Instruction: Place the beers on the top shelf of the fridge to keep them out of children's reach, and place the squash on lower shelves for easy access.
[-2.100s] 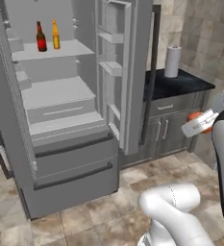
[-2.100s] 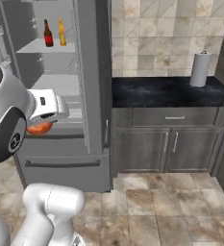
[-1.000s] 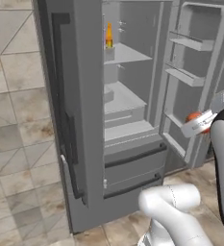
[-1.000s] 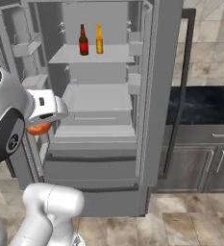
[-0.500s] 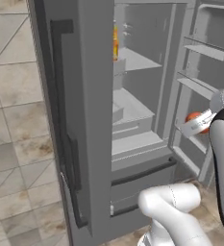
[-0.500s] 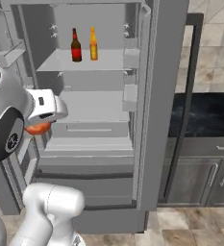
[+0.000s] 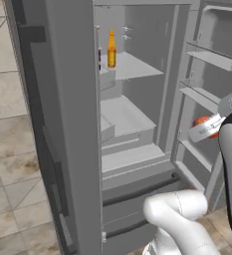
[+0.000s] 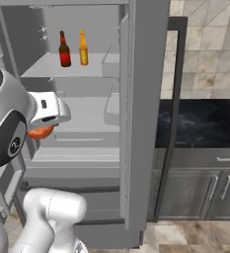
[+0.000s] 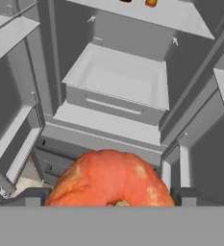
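The fridge (image 8: 141, 99) stands with both doors open. On its top shelf (image 8: 47, 69) are the beers: a dark brown bottle (image 8: 64, 50) and an amber one (image 8: 83, 48). From the left base view the amber bottle (image 7: 111, 50) shows, and the dark one (image 7: 99, 58) is mostly hidden by the door edge. My gripper (image 8: 41, 129) is shut on the orange-red squash (image 8: 39, 132), held in front of the fridge at the height of the lower shelves (image 9: 116, 79). In the hand view the squash (image 9: 111, 180) sits between the fingertips (image 9: 34, 197).
Narrow door racks (image 7: 207, 55) line the open right door close beside my hand. Drawer fronts (image 7: 137, 191) sit below the shelves. A black counter (image 8: 200, 123) over grey cabinets (image 8: 205, 190) lies right of the fridge. The left door (image 7: 62, 124) juts toward the base.
The base has driven and both views have shifted, so the fridge interior now lies more squarely ahead and closer. The squash stays in my gripper; the bottles have not moved.
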Motion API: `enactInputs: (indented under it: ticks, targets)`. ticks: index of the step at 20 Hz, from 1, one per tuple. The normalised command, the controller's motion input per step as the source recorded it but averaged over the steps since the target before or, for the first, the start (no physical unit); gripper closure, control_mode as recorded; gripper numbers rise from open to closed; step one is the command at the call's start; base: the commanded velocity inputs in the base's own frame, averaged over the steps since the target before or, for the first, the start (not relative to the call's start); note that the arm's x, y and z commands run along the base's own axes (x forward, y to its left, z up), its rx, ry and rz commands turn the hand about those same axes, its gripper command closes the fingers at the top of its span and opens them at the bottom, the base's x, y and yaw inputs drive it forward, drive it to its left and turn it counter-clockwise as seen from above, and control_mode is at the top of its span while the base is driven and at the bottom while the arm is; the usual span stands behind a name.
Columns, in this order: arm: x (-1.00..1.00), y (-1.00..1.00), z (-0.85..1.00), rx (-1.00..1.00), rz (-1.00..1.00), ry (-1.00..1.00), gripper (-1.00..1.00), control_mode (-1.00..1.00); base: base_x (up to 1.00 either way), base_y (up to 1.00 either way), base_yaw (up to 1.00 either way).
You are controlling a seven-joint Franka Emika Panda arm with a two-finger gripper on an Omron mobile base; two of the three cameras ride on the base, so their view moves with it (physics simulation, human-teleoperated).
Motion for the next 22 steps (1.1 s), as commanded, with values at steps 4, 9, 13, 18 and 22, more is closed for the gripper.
enactInputs:
  ticks: [4,9,13,18,22]
  targets:
    - [0.00,0.00,0.00,0.00,0.00,0.00,1.00,1.00,0.36,0.01,0.04]
    - [0.00,0.00,0.00,0.00,0.00,0.00,1.00,1.00,0.39,0.10,0.02]
    - [0.00,0.00,0.00,0.00,0.00,0.00,1.00,1.00,0.46,0.13,0.01]
    - [0.00,0.00,0.00,0.00,0.00,0.00,1.00,1.00,0.40,0.21,0.01]
    - [0.00,0.00,0.00,0.00,0.00,0.00,1.00,1.00,0.29,0.27,0.00]
